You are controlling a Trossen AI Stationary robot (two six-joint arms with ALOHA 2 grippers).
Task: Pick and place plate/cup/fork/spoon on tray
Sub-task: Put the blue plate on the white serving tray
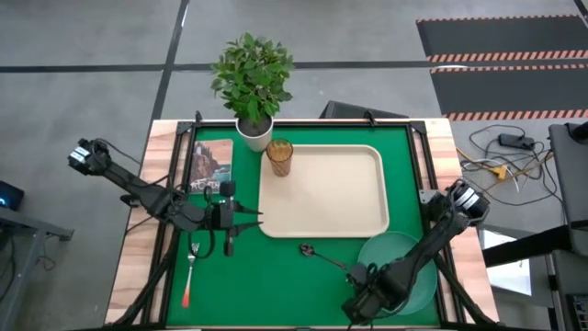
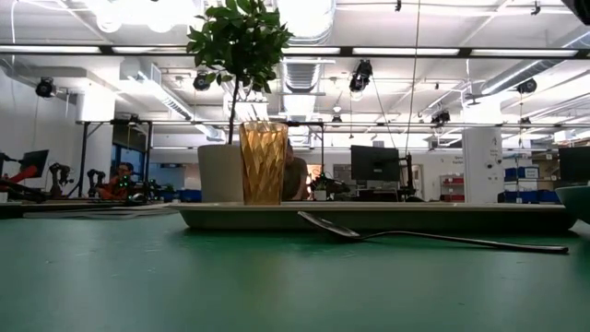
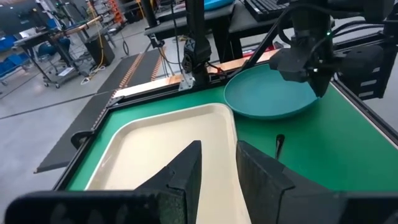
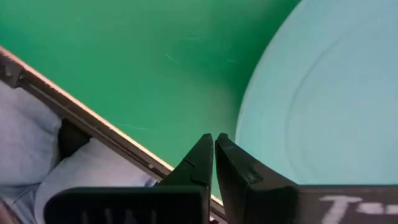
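The cream tray [image 1: 363, 216] lies mid-table on the green mat. The amber cup [image 1: 280, 157] stands on the tray's far left corner and also shows in the low view [image 2: 263, 162]. The teal plate [image 1: 413, 262] rests on the mat right of the tray's near corner. The spoon [image 1: 323, 256] lies on the mat just near of the tray. The red-handled fork [image 1: 188, 274] lies at the near left. My left gripper [image 1: 257, 219] is open and empty at the tray's near left corner. My right gripper [image 4: 214, 144] is shut at the plate's near-left rim. My right gripper's shut fingertips [image 4: 225, 149] stand right beside the plate's rim [image 4: 244, 127], over the mat near the table's near edge. I cannot tell whether they touch the rim. The plate lies on the mat.
A potted plant in a white pot [image 1: 254, 131] stands beyond the tray's far left corner. A picture card [image 1: 211, 165] lies left of the tray. The table's near edge [image 4: 93, 124] runs close by my right gripper.
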